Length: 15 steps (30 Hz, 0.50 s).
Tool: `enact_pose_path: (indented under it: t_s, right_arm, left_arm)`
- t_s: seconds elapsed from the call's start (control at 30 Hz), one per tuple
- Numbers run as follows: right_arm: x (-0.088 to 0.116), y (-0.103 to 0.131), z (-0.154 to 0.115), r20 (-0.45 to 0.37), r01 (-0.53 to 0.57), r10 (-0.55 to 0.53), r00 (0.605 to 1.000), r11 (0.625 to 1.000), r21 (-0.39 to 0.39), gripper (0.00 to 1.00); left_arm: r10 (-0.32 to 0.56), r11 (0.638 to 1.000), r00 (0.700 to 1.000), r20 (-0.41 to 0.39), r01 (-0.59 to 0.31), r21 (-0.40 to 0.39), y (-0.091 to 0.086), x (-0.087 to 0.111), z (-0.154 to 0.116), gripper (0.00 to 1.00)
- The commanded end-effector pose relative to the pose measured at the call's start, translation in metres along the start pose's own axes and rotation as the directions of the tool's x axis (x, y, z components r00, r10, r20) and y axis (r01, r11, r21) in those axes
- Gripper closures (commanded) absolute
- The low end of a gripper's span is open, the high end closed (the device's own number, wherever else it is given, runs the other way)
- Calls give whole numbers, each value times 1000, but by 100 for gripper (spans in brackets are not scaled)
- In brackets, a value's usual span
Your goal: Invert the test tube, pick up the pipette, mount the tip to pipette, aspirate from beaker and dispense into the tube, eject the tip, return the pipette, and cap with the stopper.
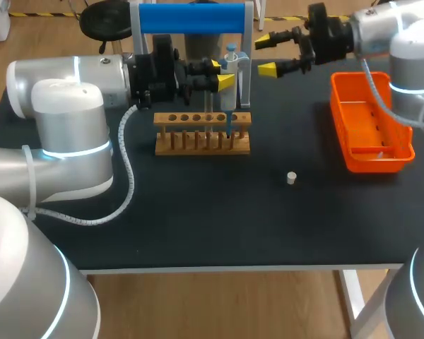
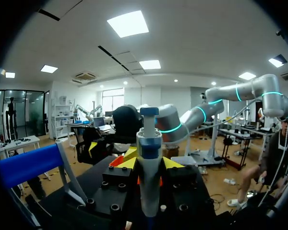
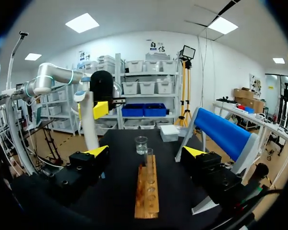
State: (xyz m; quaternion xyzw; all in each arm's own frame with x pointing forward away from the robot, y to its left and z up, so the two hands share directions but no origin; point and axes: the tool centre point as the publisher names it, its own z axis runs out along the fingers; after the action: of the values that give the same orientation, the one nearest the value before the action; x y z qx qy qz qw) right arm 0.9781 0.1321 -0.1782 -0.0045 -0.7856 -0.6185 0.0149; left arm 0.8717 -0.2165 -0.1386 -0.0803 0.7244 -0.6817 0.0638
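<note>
My left gripper is shut on the white and blue pipette, which stands upright over the wooden tube rack. The pipette's blue tip hangs in the air, clear of the rack. In the left wrist view the pipette rises between the yellow fingers. My right gripper hangs open to the right of the pipette, with nothing between its fingers. Ahead of it the right wrist view shows the rack, a glass test tube standing in it and the beaker beyond. A small white stopper lies on the mat.
The pipette stand with a blue bar rises behind the rack. An orange tray lies at the right side of the table, under my right arm. My left arm's white cable curls over the mat to the left of the rack.
</note>
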Motion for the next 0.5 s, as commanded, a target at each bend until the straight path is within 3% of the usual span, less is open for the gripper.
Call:
enact_pose_path:
  t_s: [0.03, 0.5]
  right_arm:
    - [-21, 9, 17, 11, 5, -5, 1000, 1000, 12, 0]
    - [-58, 20, 36, 140, -5, -5, 990, 998, 69, 0]
  left_arm:
    - [1, 1000, 1000, 2, -1, 2, 0, 0, 0, 100]
    - [1, 1000, 1000, 2, -1, 2, 0, 0, 0, 100]
